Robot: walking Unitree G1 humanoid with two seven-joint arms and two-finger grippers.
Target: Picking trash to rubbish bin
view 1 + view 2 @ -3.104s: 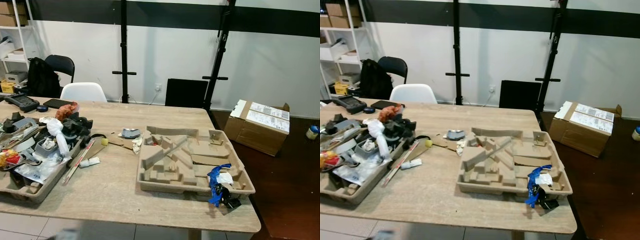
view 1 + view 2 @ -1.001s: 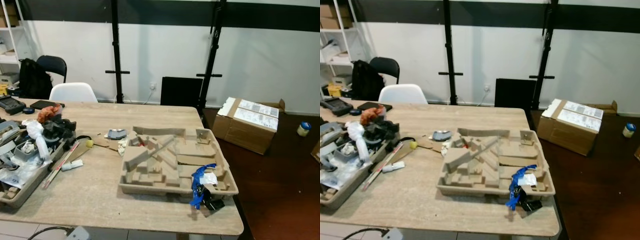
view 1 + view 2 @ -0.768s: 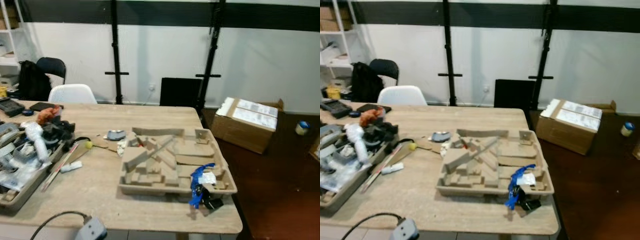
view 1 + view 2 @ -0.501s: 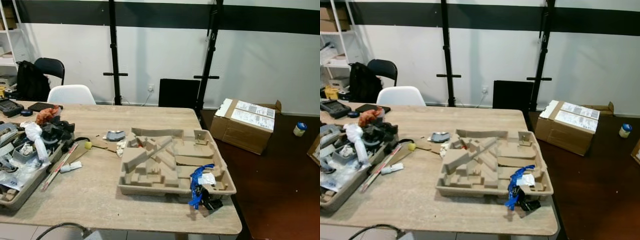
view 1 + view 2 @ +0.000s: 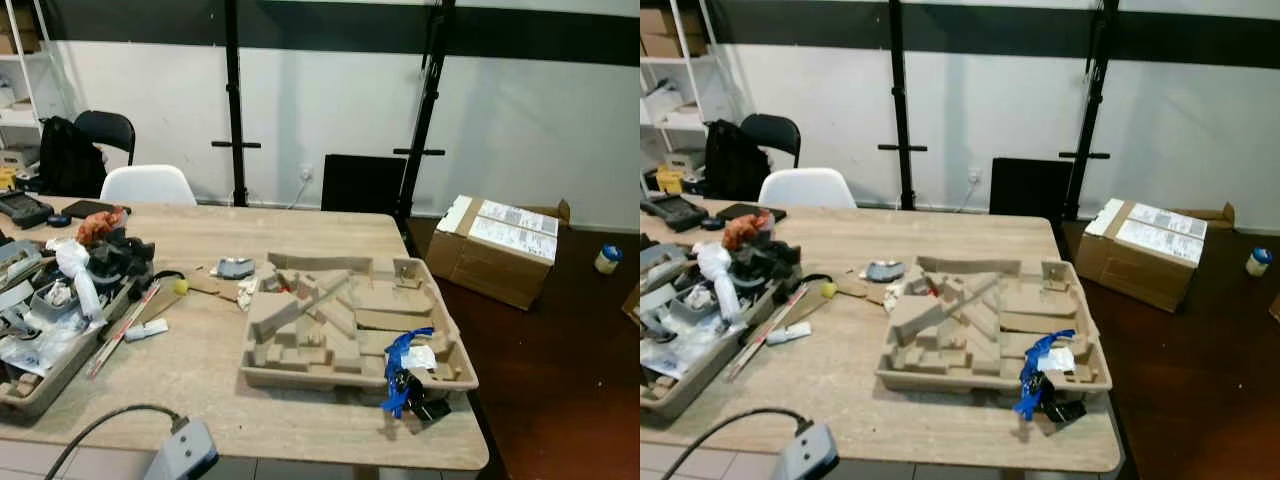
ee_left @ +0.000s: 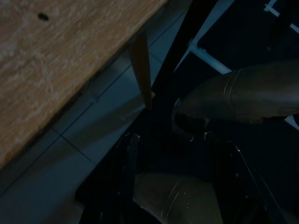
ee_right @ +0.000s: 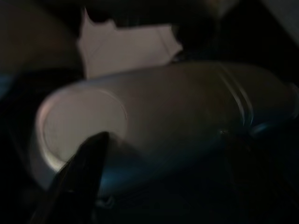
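A wooden table (image 5: 200,400) holds the trash. A brown moulded pulp tray (image 5: 300,378) lies at its right end, with pulp pieces inside. A bundle of blue tape and black bits (image 5: 408,365) hangs over the tray's near right corner. A second pulp tray (image 5: 45,385) at the left is heaped with plastic wrap, black parts and papers. Between the trays lie a white tube (image 5: 146,329), a yellow ball (image 5: 180,286) and paper scraps (image 5: 235,270). My left gripper (image 6: 175,186) hangs a little above table height, beside the table's edge (image 6: 70,56). My right gripper (image 7: 140,186) hangs beside a silver limb (image 7: 163,116).
A cardboard box (image 5: 495,250) and a small jar (image 5: 606,259) sit on the dark floor to the right. A white chair (image 5: 148,185) and a black chair (image 5: 105,130) stand behind the table. A grey part of my left arm, with its cable (image 5: 185,452), pokes up at the near left.
The camera has swung a little, shifting the whole scene to the right. The grey part of my left arm, with its cable, has risen higher at the near left. The things on the table lie as before.
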